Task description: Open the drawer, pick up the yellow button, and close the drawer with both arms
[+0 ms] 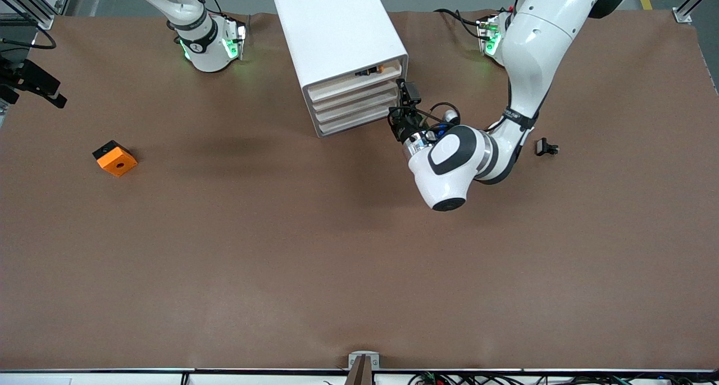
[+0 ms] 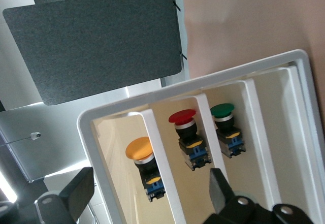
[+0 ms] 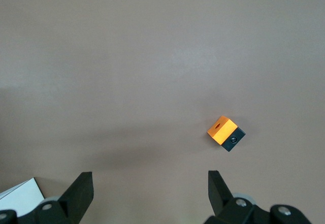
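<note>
The white cabinet [image 1: 337,31] stands between the arm bases. Its topmost drawer [image 1: 345,85] sits level with the three lower ones. The button [image 1: 380,68] shows as an orange speck in that drawer, toward the left arm's end. In the left wrist view the button [image 2: 139,149] has an orange-yellow cap, a dark body and a blue base, and it lies in the top drawer [image 2: 114,148]. My left gripper [image 1: 404,93] is open right in front of the cabinet, holding nothing; its fingers [image 2: 76,193] straddle that drawer's front. My right gripper [image 3: 150,188] hangs open and empty over bare table.
A red-capped button [image 2: 183,116] and a green-capped button [image 2: 222,109] lie in the lower drawers. An orange block with a hole [image 1: 115,158] sits toward the right arm's end, and shows as the orange block [image 3: 226,132] in the right wrist view. A small black clip [image 1: 546,147] lies beside the left arm.
</note>
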Controlling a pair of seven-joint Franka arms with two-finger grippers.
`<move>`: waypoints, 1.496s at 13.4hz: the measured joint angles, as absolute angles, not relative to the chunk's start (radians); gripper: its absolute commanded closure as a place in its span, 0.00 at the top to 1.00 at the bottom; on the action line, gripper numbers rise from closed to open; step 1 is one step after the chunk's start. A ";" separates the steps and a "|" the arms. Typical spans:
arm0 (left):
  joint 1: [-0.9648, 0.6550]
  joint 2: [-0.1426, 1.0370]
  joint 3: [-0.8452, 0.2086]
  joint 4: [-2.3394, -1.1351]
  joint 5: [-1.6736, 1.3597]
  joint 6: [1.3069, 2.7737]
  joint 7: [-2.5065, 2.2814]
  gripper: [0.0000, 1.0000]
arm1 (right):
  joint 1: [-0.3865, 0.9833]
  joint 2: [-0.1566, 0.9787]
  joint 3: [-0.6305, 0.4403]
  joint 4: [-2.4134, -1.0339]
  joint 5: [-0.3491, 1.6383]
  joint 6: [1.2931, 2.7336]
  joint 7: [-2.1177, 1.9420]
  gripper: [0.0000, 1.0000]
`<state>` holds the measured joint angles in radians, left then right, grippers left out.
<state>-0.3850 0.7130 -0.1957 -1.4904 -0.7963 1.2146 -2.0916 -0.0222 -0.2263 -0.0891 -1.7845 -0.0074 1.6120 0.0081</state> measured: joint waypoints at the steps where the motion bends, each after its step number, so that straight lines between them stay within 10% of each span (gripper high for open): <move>1: -0.392 0.718 -0.196 -1.490 -0.801 1.215 -2.103 0.83 | -0.022 -0.226 -0.089 -1.784 -0.007 1.612 0.008 1.00; 4: -0.403 0.739 -0.196 -1.490 -0.805 1.218 -2.119 0.69 | -0.022 -0.226 -0.089 -1.784 -0.007 1.610 0.008 1.00; 20: -0.435 0.763 -0.207 -1.557 -0.807 1.136 -2.187 0.57 | -0.022 -0.224 -0.089 -1.784 -0.007 1.600 0.008 1.00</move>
<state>-0.4353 0.7630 -0.2067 -1.5570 -0.8067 1.1362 -2.1869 -0.0222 -0.2240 -0.0891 -1.7845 -0.0074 1.5999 0.0082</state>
